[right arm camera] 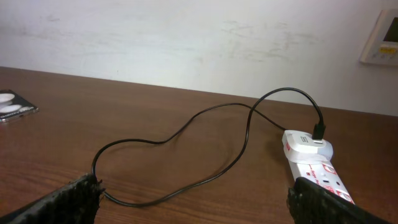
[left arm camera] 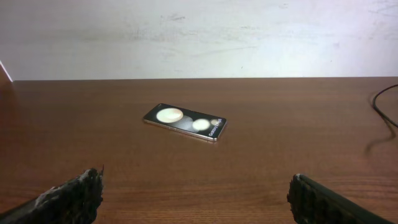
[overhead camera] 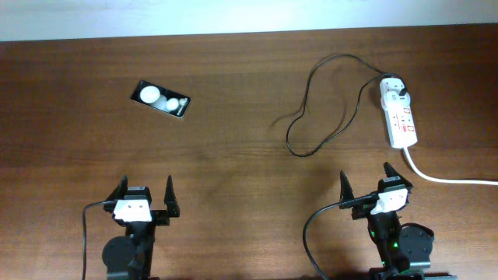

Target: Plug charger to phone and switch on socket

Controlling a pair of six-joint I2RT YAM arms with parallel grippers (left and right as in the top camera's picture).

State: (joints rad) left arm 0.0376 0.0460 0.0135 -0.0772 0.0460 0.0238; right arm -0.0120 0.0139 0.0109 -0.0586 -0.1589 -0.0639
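The phone (overhead camera: 160, 99) lies flat at the far left of the table, with white circles on its upper face; it also shows in the left wrist view (left arm camera: 185, 121) and at the left edge of the right wrist view (right arm camera: 15, 104). The charger cable (overhead camera: 311, 117) loops across the table, and its white plug head (overhead camera: 395, 88) sits in the socket (overhead camera: 401, 117) at the far right. The cable (right arm camera: 186, 134) and socket (right arm camera: 314, 163) show in the right wrist view. My left gripper (overhead camera: 145, 193) is open and empty near the front edge. My right gripper (overhead camera: 367, 183) is open and empty, in front of the cable loop.
The socket's thick white cord (overhead camera: 451, 180) runs off to the right edge, just right of my right gripper. A pale wall (left arm camera: 199, 37) backs the table. A white wall panel (right arm camera: 382, 37) shows at the upper right.
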